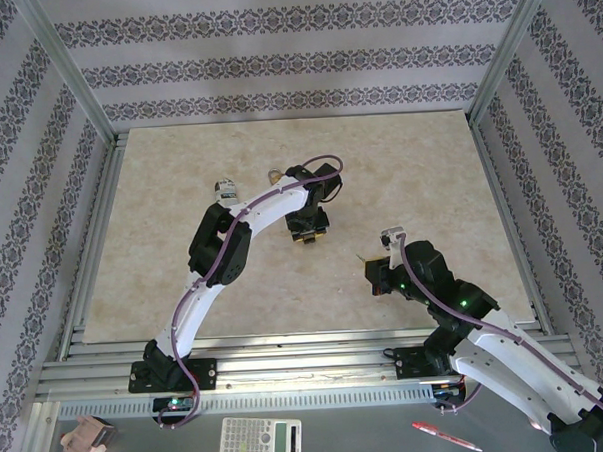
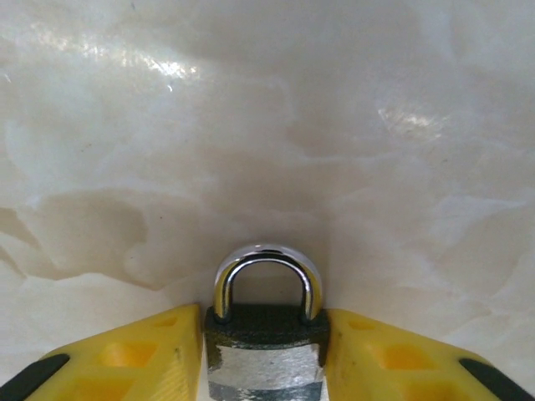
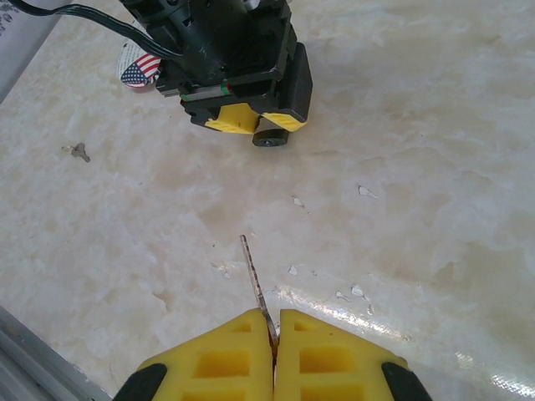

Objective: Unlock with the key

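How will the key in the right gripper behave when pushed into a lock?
Likely stiff: the key juts straight from the right gripper. Held only by one end, it may pivot. So thin, probably light.

No text or numbers I can read anywhere; just a stars-and-stripes flag print on a small object (image 3: 138, 67).
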Robot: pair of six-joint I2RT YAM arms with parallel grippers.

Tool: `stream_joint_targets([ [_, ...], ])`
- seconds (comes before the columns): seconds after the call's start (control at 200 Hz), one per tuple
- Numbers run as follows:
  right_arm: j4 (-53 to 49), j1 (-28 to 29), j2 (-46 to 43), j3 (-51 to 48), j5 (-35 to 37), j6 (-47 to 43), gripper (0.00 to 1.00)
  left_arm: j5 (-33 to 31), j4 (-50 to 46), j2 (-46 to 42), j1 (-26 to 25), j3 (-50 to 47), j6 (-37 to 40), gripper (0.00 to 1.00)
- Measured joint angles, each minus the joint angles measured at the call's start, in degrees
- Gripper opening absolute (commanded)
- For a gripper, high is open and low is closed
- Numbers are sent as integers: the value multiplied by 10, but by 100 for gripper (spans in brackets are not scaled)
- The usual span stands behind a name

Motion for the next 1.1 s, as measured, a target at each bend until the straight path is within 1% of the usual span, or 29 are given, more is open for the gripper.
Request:
stream_joint_targets([
  [0.065,0,0,1,0,-1,1,0,0,0,0,0,0,0,34],
  [0.265,0,0,7,0,-8,1,0,3,10,-7,-1,-9,4,14],
  [0.385,0,0,10,0,-9,1,0,12,68,-43,-1,-71,3,8],
  [0.45,0,0,9,0,-9,1,0,32,114,-65,-1,-110,-2,5],
  [0.58,5,0,7,0,-9,1,0,83,239,-114,-4,-199,-24,3],
  [0.68,4,0,8,1,-9,1,0,110,323,-163,-5,-268,-46,2],
  [0.939,18,18,10,17,-9,-2,0,142,526,-331,9,-421,-96,0],
  [1.099,49,58,24,32,5,-14,0,156,632,-431,35,-517,-133,0],
])
